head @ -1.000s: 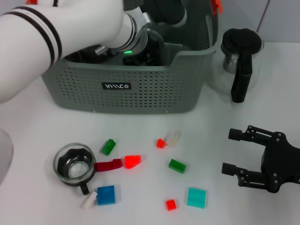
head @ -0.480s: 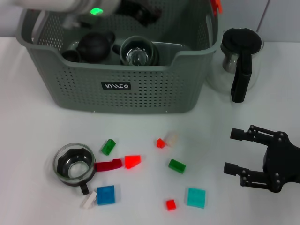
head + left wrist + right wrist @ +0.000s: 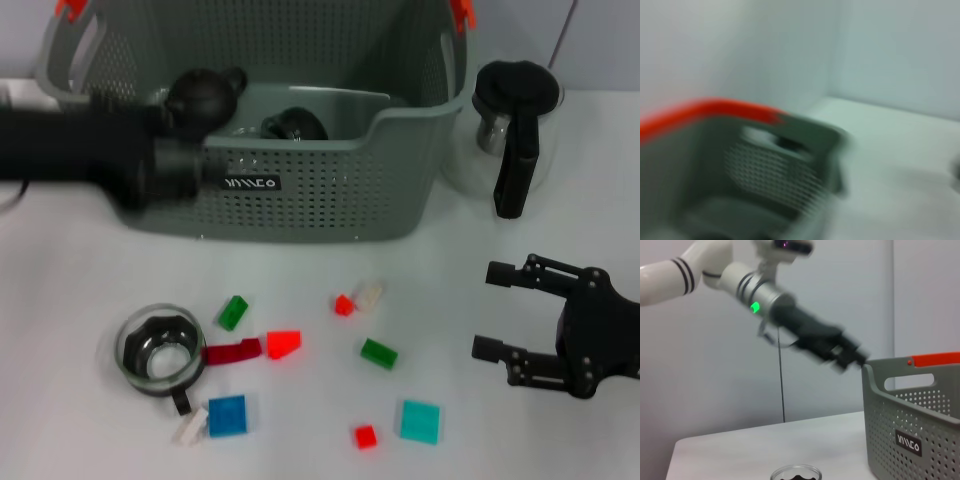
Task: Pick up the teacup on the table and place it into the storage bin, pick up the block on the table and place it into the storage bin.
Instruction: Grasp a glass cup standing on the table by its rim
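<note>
- Head view: a second ago the left arm reached deep into the storage bin; half a second ago it had lifted over the back middle of the bin. Now the left gripper crosses the bin's front left wall, motion-blurred, pointing right. Its fingers are partly apart; cannot tell whether it carries anything.
- Dark teaware and a glass cup lie inside the bin, so one deposit looks done. Judged: the left arm is pulling out to fetch the next item.
- A teacup, glass with a dark handle, stands upright on the table, in front of the bin and well apart from the left gripper, nearer the robot.
- Blocks are scattered beside it: dark red block touching the cup, red block, green block, blue block. More lie to the right.
- Right gripper hovers well above the table at the right, fingers spread, empty, apart from the nearest green block. A glass jug stands beyond it.
- Left wrist view: heavy blur. The bin's orange-edged rim and perforated wall are close below; own fingers not shown.
- Right wrist view: the left gripper hangs just beside the bin's rim, above the table. The teacup's rim sits below it, well apart.
</note>
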`<state>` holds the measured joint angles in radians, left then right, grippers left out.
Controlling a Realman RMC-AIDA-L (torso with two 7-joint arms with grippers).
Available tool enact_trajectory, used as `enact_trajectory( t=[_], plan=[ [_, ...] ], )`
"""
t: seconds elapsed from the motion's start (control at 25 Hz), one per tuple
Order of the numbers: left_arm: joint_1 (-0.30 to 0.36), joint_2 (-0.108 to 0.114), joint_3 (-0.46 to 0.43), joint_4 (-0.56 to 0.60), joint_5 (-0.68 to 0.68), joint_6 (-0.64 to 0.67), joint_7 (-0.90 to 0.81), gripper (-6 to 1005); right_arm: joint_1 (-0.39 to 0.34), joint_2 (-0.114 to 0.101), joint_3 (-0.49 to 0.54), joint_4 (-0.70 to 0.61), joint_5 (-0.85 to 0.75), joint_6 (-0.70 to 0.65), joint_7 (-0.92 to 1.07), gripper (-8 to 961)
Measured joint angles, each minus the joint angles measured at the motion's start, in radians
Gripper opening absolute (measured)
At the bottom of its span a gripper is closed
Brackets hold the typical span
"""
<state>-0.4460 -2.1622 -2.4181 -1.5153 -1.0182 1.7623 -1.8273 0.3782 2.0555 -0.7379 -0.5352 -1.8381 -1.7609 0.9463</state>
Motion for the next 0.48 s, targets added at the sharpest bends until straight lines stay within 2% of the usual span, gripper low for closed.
enact_trajectory(
  t=[0.08, 0.2, 0.48],
  plan=[
    [0.025, 0.009, -0.016, 0.033, 0.016, 0.089, 0.061, 438, 0.002, -0.001, 0.000, 0.003, 0.000, 0.000, 0.000, 824],
    [0.053, 0.019, 0.003, 0.051, 0.086, 0.137, 0.074, 433, 0.003, -0.003, 0.000, 0.004, 0.000, 0.000, 0.000, 824],
    [0.043, -0.005, 0.040, 0.045, 0.309, 0.100, 0.051, 423, 0.002, -0.003, 0.000, 0.004, 0.000, 0.005, 0.000, 825]
  ],
)
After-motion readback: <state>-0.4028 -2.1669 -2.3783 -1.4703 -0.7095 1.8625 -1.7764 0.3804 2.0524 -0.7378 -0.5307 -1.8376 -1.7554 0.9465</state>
